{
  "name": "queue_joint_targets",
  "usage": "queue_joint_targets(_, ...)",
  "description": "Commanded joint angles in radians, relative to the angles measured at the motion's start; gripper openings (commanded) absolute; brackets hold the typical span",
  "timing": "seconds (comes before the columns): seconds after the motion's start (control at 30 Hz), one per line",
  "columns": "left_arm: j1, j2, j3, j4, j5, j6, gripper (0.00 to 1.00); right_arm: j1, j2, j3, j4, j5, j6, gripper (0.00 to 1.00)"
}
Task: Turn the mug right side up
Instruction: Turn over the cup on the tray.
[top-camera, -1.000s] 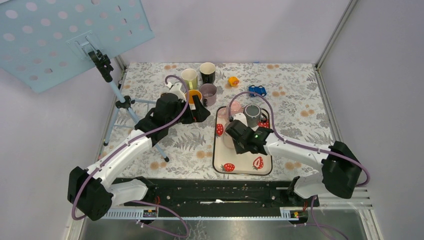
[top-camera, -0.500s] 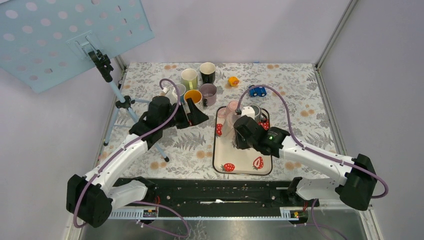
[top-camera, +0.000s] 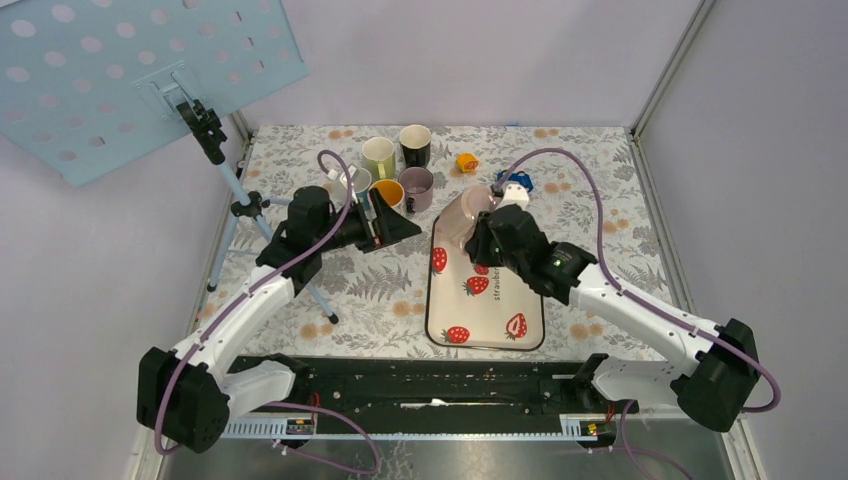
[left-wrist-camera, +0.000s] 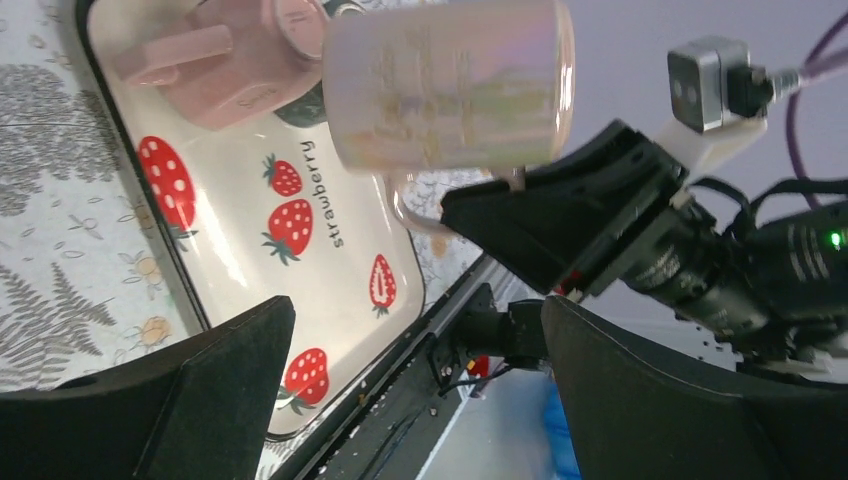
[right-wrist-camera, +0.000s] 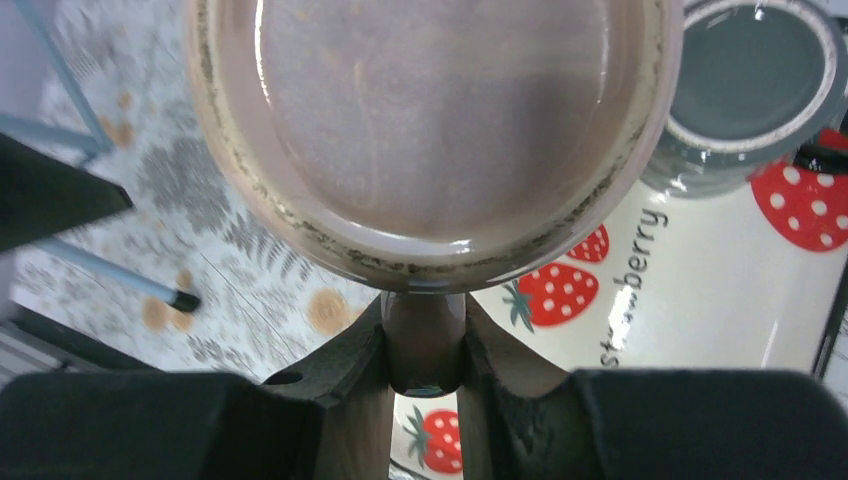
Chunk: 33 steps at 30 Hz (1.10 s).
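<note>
- Top external view: floral worktop (top-camera: 600, 210) carries everything; a tripod (top-camera: 235, 205) with a perforated blue panel stands at its left edge.
- Strawberry tray (top-camera: 490, 310) lies mid-worktop in front of the right arm, its near half bare.
- Left gripper (top-camera: 398, 228) hovers just left of the tray's far-left corner. Jaws spread wide with nothing between them; in the left wrist view its fingers (left-wrist-camera: 200, 400) sit at both bottom corners.
- Right gripper (top-camera: 483, 232) is over the far end of the tray, jaws clamped on the mug's handle; the right wrist view shows the handle (right-wrist-camera: 425, 345) pinched between both fingers.
- Mug (top-camera: 460, 212), iridescent pink, is held in the air over the tray's far-left corner. It is tipped on its side, not upright, with its base facing the right wrist camera (right-wrist-camera: 430, 130).
- Pink mug (left-wrist-camera: 230, 60) sits on the tray beside and below the held one; grey mug (right-wrist-camera: 750, 90) is also on the tray.
- Green mug (top-camera: 378, 155), black mug (top-camera: 415, 143), orange mug (top-camera: 386, 192) and mauve mug (top-camera: 416, 183) are clustered on the cloth beyond the left gripper.
- Blue toy car (top-camera: 520, 184) is partly hidden behind the right wrist; yellow toy (top-camera: 466, 160) lies farther back.
</note>
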Motion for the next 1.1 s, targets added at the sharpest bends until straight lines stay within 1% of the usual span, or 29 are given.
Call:
queue_joint_targets(0.0, 0.002, 0.04, 0.002, 0.167, 0.095, -0.076, 0.99, -0.089, -0.066, 0.052, 0.291, -0.074, 0.067, 0.0)
queue_joint_targets(0.23, 0.003, 0.113, -0.007, 0.351, 0.139, -0.218, 0.98, -0.189, -0.094, -0.015, 0.51, -0.217, 0.189, 0.0)
queue_joint_targets(0.3, 0.001, 0.144, -0.009, 0.39, 0.149, -0.251, 0.98, -0.202, -0.091, -0.019, 0.539, -0.233, 0.208, 0.0)
queue_joint_targets(0.43, -0.01, 0.199, -0.039, 0.542, 0.173, -0.379, 0.96, -0.206, -0.075, -0.016, 0.586, -0.253, 0.232, 0.0)
queue_joint_targets(0.47, -0.018, 0.21, -0.043, 0.573, 0.172, -0.393, 0.94, -0.207, -0.075, -0.018, 0.598, -0.255, 0.241, 0.0)
queue_joint_targets(0.53, -0.038, 0.218, -0.041, 0.58, 0.156, -0.392, 0.94, -0.208, -0.076, -0.018, 0.623, -0.255, 0.25, 0.0)
queue_joint_targets(0.57, -0.048, 0.224, -0.044, 0.603, 0.152, -0.409, 0.93, -0.208, -0.078, -0.025, 0.641, -0.26, 0.258, 0.0)
queue_joint_targets(0.6, -0.055, 0.234, -0.056, 0.659, 0.156, -0.453, 0.92, -0.209, -0.083, -0.035, 0.668, -0.263, 0.267, 0.0)
queue_joint_targets(0.67, -0.066, 0.257, -0.102, 0.797, 0.158, -0.559, 0.89, -0.209, -0.09, -0.059, 0.716, -0.272, 0.292, 0.0)
queue_joint_targets(0.77, -0.08, 0.291, -0.137, 0.932, 0.136, -0.678, 0.83, -0.21, -0.095, -0.086, 0.777, -0.273, 0.327, 0.0)
queue_joint_targets(0.83, -0.093, 0.307, -0.138, 0.977, 0.113, -0.727, 0.79, -0.21, -0.098, -0.103, 0.812, -0.274, 0.351, 0.0)
queue_joint_targets(0.97, -0.124, 0.334, -0.125, 0.997, 0.071, -0.766, 0.74, -0.209, -0.101, -0.115, 0.848, -0.292, 0.379, 0.0)
queue_joint_targets(1.07, -0.13, 0.374, -0.135, 1.083, 0.053, -0.835, 0.69, -0.209, -0.11, -0.123, 0.862, -0.301, 0.395, 0.0)
